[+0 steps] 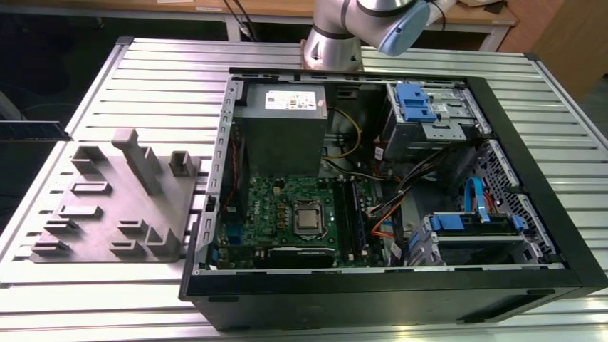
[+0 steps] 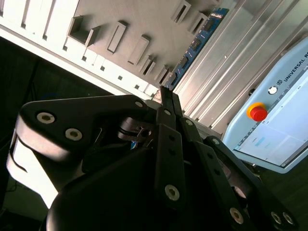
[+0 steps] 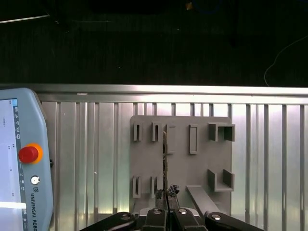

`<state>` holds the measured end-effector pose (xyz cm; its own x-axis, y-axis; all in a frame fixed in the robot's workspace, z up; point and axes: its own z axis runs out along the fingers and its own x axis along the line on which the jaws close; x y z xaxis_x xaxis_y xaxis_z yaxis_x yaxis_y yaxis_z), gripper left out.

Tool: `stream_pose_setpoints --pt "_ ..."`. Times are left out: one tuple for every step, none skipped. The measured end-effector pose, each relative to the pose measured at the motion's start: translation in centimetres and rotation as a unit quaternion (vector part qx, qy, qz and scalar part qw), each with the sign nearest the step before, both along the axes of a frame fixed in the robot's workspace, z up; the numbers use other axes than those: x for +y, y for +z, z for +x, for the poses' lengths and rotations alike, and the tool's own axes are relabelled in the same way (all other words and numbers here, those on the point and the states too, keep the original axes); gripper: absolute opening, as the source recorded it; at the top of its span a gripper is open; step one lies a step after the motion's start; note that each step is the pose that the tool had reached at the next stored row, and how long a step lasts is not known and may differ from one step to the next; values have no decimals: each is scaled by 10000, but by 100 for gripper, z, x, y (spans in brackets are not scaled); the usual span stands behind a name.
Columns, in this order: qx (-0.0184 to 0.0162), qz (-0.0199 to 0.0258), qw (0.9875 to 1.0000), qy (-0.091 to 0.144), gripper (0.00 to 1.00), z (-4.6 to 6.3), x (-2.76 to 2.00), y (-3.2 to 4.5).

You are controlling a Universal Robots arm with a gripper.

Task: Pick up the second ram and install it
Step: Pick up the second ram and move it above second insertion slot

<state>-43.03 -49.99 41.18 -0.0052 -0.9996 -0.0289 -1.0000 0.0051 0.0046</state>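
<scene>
The second ram [image 2: 196, 44] hangs in the air above the grey fixture block [image 1: 114, 206], seemingly clear of its slots. It is a thin dark board carried on edge, with dark chips along its blue face. It looks light and stiff but delicate, I'd say. It is best pinched across the flat faces near the upper edge, off the contact row, and squarely, since so thin a card could swivel in the grip. The gripper [image 2: 164, 92] has its fingers drawn narrow onto the board. The block sits by the slatted table's [image 1: 380, 53] edge at the exterior view's left, with the open computer case [image 1: 380, 303] just beside it.
</scene>
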Motion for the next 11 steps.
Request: stream_pose_setpoints --pt "0 0 10000 0 8 0 0 0" --pt "0 0 10000 0 8 0 0 0" --pt "1 0 10000 0 8 4 1 1" --pt "1 -1 10000 -1 8 8 1 2" --pt "1 -1 10000 0 8 15 0 1" --pt "0 0 10000 0 8 22 0 0" --pt "0 0 10000 0 8 31 0 1" --pt "0 0 10000 0 8 41 0 0" --pt "0 0 10000 0 8 55 0 0" --pt "0 0 10000 0 8 70 0 0" --pt "0 0 10000 0 8 86 0 1"
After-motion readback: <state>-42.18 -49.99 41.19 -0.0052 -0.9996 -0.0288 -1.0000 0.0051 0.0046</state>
